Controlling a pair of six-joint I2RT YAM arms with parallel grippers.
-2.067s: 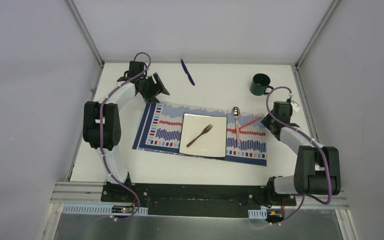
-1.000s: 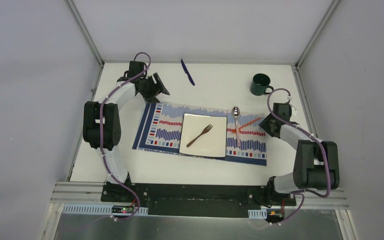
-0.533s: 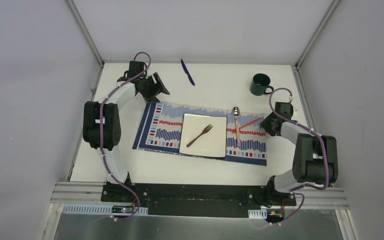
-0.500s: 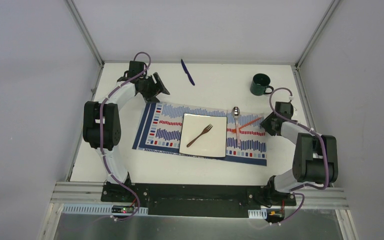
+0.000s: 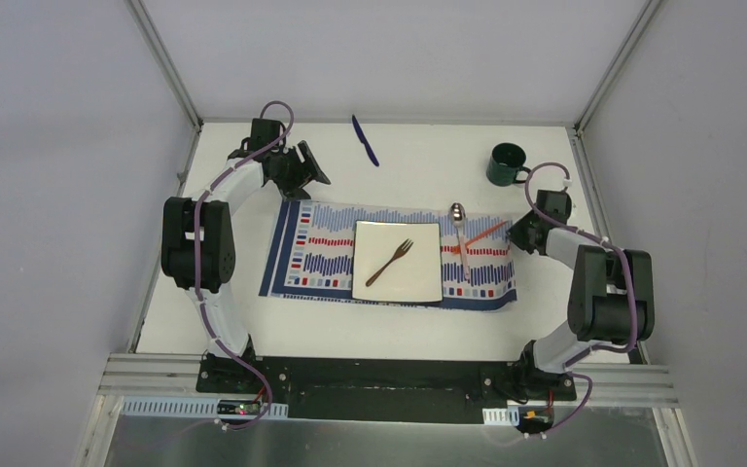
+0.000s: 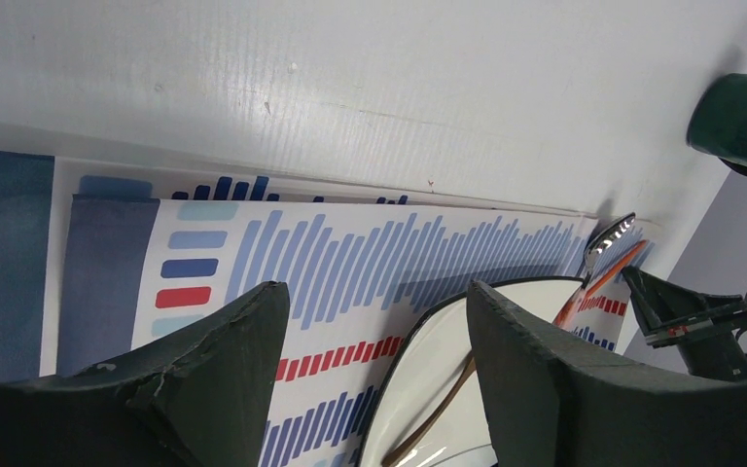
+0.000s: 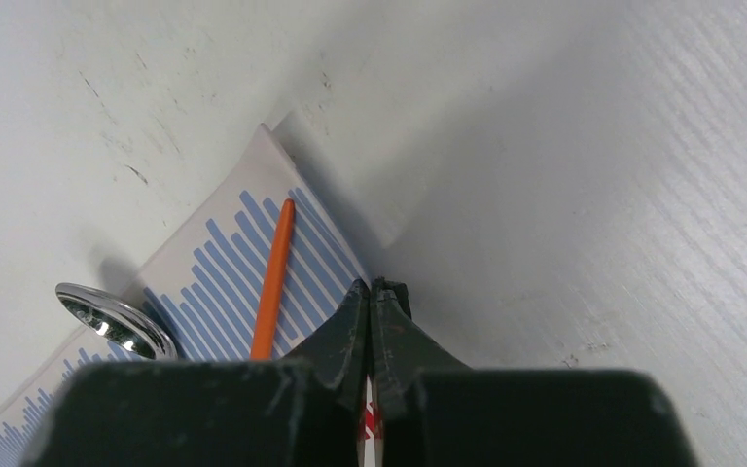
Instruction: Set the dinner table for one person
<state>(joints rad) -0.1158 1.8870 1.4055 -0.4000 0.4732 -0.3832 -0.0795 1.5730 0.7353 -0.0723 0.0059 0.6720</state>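
On the dinner table (image 5: 418, 175) — long axis running left-right — right hand (image 7: 371, 297) pinches the placemat (image 5: 311, 255) edge, left hand (image 6: 374, 292) spread

Wht dinner table (image 5: 409, 175); mat (image 5: 306, 255) blue/red/wht stripes.

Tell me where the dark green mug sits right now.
Top view: the dark green mug stands on the white tabletop at far right, beyond the blue-striped placemat, near the right tool.

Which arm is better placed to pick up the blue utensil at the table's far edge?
Left: the left hand is open and nearer the blue utensil; the right hand is shut on the placemat's right edge.
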